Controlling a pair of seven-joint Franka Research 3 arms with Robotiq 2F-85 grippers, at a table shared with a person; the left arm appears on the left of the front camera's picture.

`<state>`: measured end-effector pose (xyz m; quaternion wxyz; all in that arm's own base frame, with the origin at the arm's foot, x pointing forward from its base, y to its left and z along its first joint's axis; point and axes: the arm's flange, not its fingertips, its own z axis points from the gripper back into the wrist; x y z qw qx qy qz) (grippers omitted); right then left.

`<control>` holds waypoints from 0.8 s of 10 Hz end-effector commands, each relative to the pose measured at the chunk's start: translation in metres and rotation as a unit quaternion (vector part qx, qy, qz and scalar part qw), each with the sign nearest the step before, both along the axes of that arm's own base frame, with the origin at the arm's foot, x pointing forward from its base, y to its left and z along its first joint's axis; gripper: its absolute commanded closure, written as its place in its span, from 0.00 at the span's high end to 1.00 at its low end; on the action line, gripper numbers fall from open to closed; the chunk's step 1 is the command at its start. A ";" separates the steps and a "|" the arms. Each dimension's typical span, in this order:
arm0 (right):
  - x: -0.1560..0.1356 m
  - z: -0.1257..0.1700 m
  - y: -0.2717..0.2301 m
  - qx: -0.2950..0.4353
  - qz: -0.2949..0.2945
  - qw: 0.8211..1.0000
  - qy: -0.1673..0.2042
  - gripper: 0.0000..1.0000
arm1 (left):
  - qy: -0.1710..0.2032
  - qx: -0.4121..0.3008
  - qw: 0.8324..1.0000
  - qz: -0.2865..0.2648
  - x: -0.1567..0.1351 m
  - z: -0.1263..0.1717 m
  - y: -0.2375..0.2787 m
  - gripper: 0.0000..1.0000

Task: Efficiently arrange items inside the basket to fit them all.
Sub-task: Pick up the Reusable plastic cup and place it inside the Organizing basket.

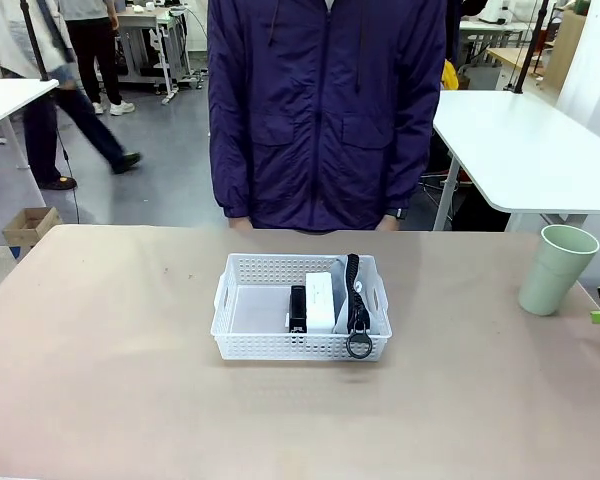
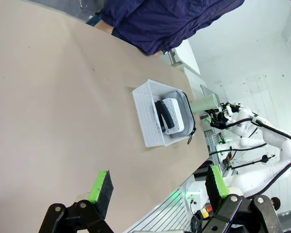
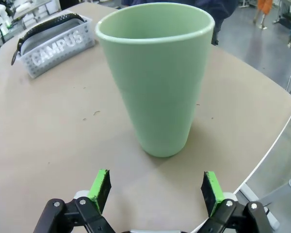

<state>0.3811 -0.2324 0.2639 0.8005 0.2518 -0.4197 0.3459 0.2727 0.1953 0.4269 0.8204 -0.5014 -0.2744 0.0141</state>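
Facing the pale green cup (image 3: pixel 155 82), upright near the right edge of the table (image 1: pixel 100 380) and well apart from the basket (image 1: pixel 242 345), we had the right gripper (image 3: pixel 155 188) spread wide and empty; the left gripper (image 2: pixel 158 185) hung likewise apart. We judged the fingers should straddle the cup squarely at mid-height, then set it in the basket's bare left half, beside the black stapler (image 1: pixel 298 305).
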 end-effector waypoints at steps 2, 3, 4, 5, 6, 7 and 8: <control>0.022 -0.022 -0.003 0.001 0.022 1.000 -0.022 1.00 | -0.016 -0.006 1.000 -0.001 0.002 0.002 0.001 1.00; 0.027 -0.027 0.000 0.000 0.030 0.999 -0.022 1.00 | -0.016 -0.006 1.000 -0.001 0.002 0.002 0.001 1.00; 0.032 -0.032 0.003 0.000 0.030 0.999 -0.031 1.00 | -0.016 -0.006 1.000 -0.001 0.002 0.002 0.001 1.00; 0.037 -0.035 0.005 0.004 0.036 0.999 -0.039 1.00 | -0.016 -0.006 1.000 -0.001 0.002 0.002 0.001 1.00; 0.042 -0.039 0.010 0.014 0.053 0.998 -0.044 1.00 | -0.016 -0.006 1.000 -0.001 0.002 0.002 0.001 1.00; 0.046 -0.041 0.017 0.016 0.061 0.997 -0.049 1.00 | -0.016 -0.006 1.000 -0.001 0.002 0.002 0.001 1.00; 0.047 -0.042 0.021 0.023 0.065 0.996 -0.056 1.00 | -0.016 -0.006 1.000 -0.001 0.002 0.002 0.001 1.00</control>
